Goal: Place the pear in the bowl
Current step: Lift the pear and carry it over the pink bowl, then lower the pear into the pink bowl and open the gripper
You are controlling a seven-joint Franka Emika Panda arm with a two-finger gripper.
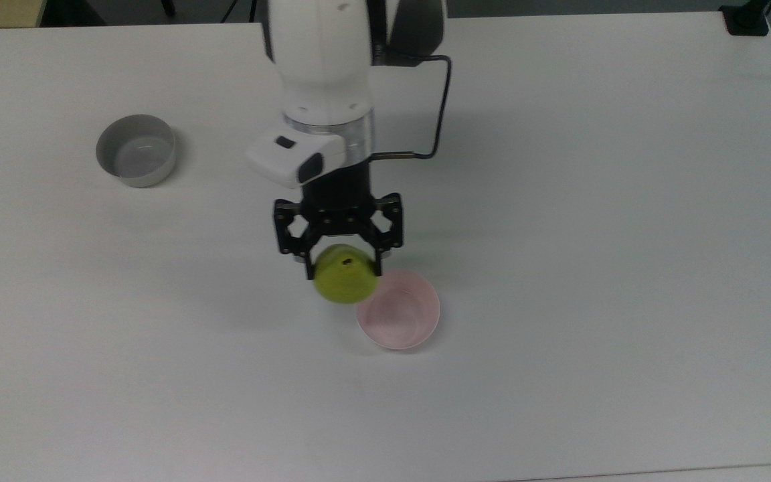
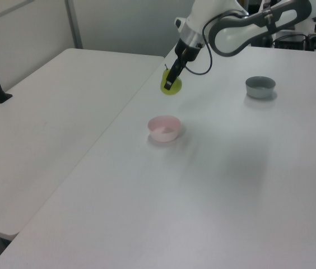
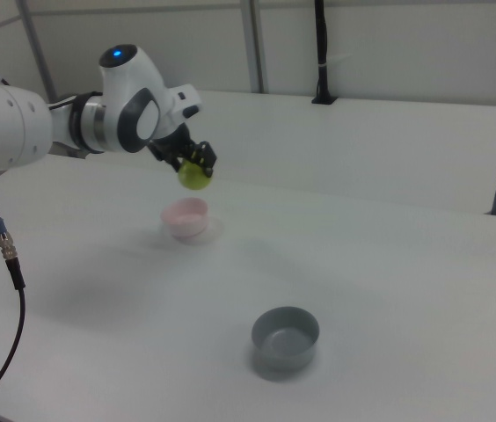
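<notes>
Pear: the pear [image 1: 345, 282] is a small, rounded yellow-green fruit with a smooth skin and a short dark stem mark on its upper face in the top view; it is a little smaller than either bowl.
Pear position: it hangs in the air above the worktop [image 1: 593, 201]; in the top view it overlaps the upper-left rim of the bowl [image 1: 399, 318], and in the left view [image 2: 171, 87] and the right view [image 3: 195, 176] it sits clearly higher than the bowl.
Gripper: the black two-finger gripper [image 1: 344, 271] points down, its fingers closed against opposite sides of the pear, holding it clear of the surface.
Bowl: pale pink, round, with a glossy inside; it stands upright on the worktop with nothing in it [image 2: 164, 128] [image 3: 184, 217].
Grey bowl: a grey bowl [image 1: 136, 158] with straight sides stands well apart from the pink one, at the top view's left.
Arm: the white arm [image 1: 322, 73] carries a dark cable [image 1: 439, 107] looping down to the wrist.
Surface: the worktop is plain white and matte, with soft shadows under the arm.
Room: a second white table [image 2: 46, 112] adjoins it in the left view; a black clamp post [image 3: 322, 53] stands at the far table edge in the right view, before pale wall panels.
</notes>
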